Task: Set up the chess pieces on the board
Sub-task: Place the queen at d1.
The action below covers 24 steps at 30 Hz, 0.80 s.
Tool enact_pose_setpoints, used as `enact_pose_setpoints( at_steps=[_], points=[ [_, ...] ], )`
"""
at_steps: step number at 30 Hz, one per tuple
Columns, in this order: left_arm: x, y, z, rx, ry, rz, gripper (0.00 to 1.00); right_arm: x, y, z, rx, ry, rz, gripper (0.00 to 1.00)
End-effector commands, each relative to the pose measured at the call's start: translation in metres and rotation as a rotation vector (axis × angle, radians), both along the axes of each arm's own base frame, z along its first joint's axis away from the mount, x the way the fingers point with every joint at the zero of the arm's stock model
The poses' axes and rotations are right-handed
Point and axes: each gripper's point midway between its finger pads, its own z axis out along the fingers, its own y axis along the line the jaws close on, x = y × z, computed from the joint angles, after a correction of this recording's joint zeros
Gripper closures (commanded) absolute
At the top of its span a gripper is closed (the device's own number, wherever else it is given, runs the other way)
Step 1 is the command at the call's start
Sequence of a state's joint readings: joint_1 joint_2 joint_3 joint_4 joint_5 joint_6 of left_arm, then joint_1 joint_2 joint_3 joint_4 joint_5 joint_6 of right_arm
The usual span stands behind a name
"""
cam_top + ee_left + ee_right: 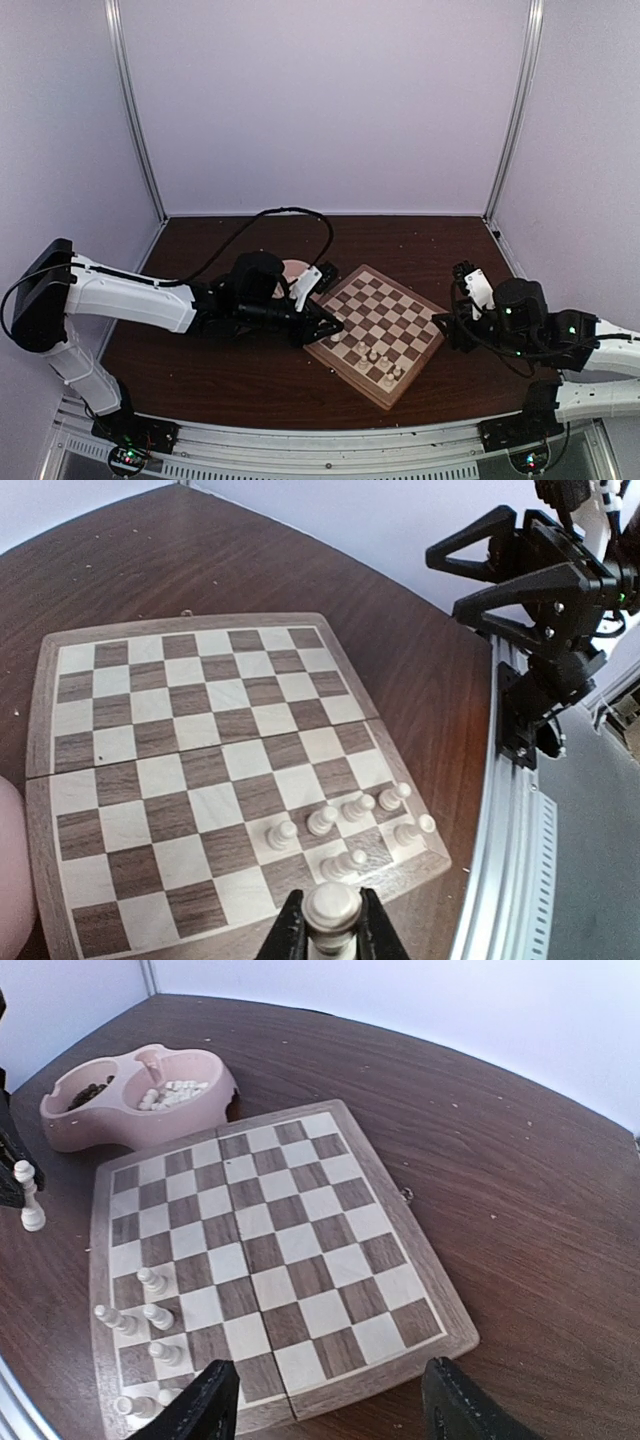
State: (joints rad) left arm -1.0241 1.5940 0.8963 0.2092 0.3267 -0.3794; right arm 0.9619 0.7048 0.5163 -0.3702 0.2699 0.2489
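**Pale walls, dark table, and only one corner of the board filled**

Pale lilac walls (320,100) close in a dark wooden table (200,370). The board (385,295) sits on it turned like a diamond, a touch right of centre. Seen from above, a small cluster of cream chess pieces (376,360) stands near the board's 6 o'clock corner. I count about six, in two short rows, all upright as far as I can tell. Every other square is bare, and no dark piece is on the board.

The left gripper (329,326) reaches in well above the table at the board's 9 o'clock side, by its rim. Its fingers are pinched tight around one more cream piece (332,908), held upright with its round head showing above them. The right gripper (447,330) hangs just off the 3 o'clock corner, jaws spread wide with nothing between them.

At about 10 o'clock from the board, partly hidden behind the left arm, is a pink double bowl (215,1095). One half holds a heap of cream men (175,1090). The other holds something darker (90,1092) that I take for the brown set, though it is too small to be sure.

By my reckoning the job is in its early part. A few cream pieces are placed, one is in hand and on its way, and the rest of that side plus the whole dark side remain to be set. The held piece will want a free square beside the cluster, set down gently, since its neighbours stand close and look easy to tip.
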Motion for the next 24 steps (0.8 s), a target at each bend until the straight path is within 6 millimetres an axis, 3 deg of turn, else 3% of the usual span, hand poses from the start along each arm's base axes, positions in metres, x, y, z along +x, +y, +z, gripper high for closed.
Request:
enact_pose_setpoints(
  at_steps=[1, 4, 8, 24],
  points=[
    [0.020, -0.006, -0.004, -0.035, -0.124, 0.057, 0.97, 0.011, -0.036, -0.002, -0.015, -0.099, -0.161, 0.34],
    [0.014, -0.011, -0.010, -0.078, -0.160, 0.016, 0.98, 0.013, -0.045, -0.005, -0.014, -0.126, -0.200, 0.35],
    [0.007, -0.019, -0.019, -0.093, -0.231, -0.030, 1.00, 0.012, -0.038, -0.007, 0.005, -0.131, -0.163, 0.35],
    [0.012, -0.026, -0.065, -0.065, -0.291, -0.048, 1.00, 0.011, -0.031, -0.012, 0.002, -0.117, -0.133, 0.35]
  ],
)
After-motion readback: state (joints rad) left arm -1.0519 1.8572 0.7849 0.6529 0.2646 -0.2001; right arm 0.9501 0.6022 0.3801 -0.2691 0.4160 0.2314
